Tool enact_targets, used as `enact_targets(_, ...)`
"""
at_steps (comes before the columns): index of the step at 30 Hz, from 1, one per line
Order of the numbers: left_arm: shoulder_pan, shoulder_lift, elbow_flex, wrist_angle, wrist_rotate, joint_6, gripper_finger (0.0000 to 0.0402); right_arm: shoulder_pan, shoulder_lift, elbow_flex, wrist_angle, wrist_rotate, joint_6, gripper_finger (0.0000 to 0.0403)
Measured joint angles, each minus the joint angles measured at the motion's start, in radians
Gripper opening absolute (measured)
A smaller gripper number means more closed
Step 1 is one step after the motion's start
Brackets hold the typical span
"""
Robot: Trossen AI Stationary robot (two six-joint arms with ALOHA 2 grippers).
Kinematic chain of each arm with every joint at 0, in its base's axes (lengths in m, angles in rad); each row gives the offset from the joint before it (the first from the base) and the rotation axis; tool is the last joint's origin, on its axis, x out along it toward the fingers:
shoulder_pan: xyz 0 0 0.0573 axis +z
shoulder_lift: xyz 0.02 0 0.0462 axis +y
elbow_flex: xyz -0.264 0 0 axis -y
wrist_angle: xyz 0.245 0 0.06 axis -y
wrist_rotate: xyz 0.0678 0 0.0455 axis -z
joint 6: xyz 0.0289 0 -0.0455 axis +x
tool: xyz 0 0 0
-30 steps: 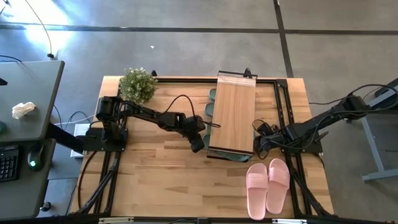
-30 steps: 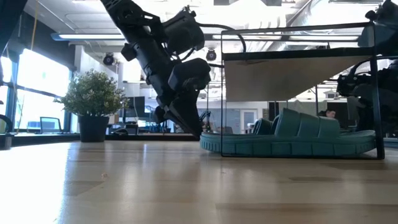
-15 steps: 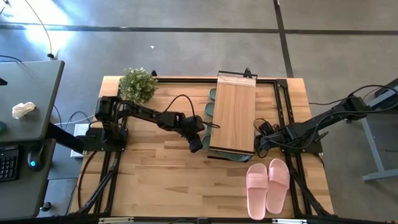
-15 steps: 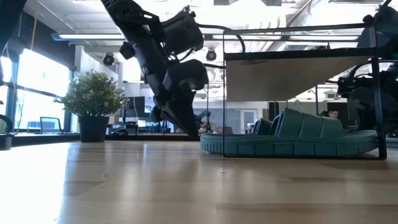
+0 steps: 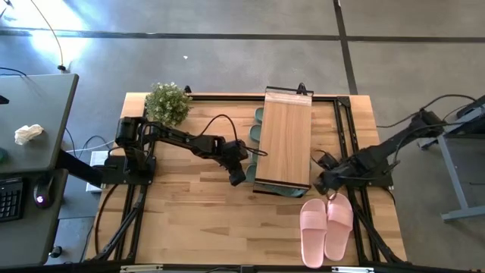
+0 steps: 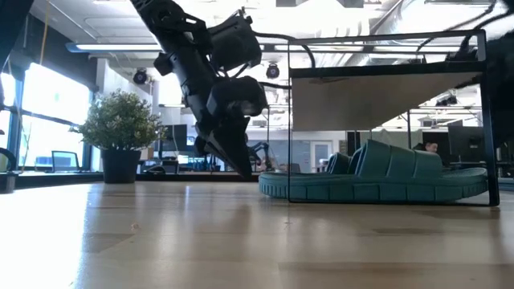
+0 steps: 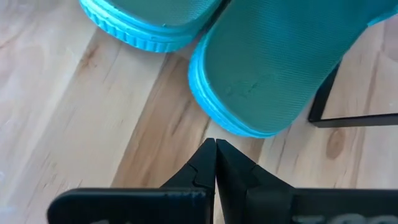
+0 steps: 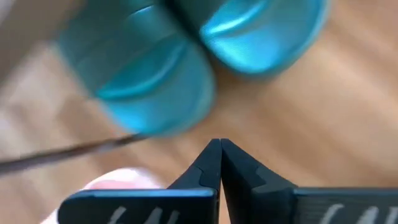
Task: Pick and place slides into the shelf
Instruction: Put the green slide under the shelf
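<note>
Where shelf (image 5: 286,136) stands, green slides (image 6: 377,177) beneath

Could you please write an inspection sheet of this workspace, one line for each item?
Surface: wooden table, bare at the front left.
Job's things: green slides lie under the shelf; pink slides are on the table, at the front right.
Clutter: potted plant at the back left corner.
Grippers: left gripper shut, empty, beside the shelf's left edge; right gripper shut, empty, near the pink slides.
Cables: black cables run along the left arm.
Surroundings: grey floor, desk at the left.
</note>
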Motion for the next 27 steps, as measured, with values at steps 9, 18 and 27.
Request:
enact_targets(9, 0.0, 0.0, 0.0, 0.01, 0.009, 0.015, 0.0, 0.286, 0.004, -0.037, 0.194, 0.152, 0.348, 0.0)
enact_targets(18, 0.0, 0.0, 0.0, 0.027, 0.009, 0.022, 0.0, 0.357, 0.129, -0.11, 0.32, 0.271, 0.515, 0.0)
enact_targets(27, -0.001, 0.0, 0.0, 0.027, 0.007, 0.022, 0.0, 0.334, 0.208, -0.131, 0.426, 0.296, 0.566, 0.0)
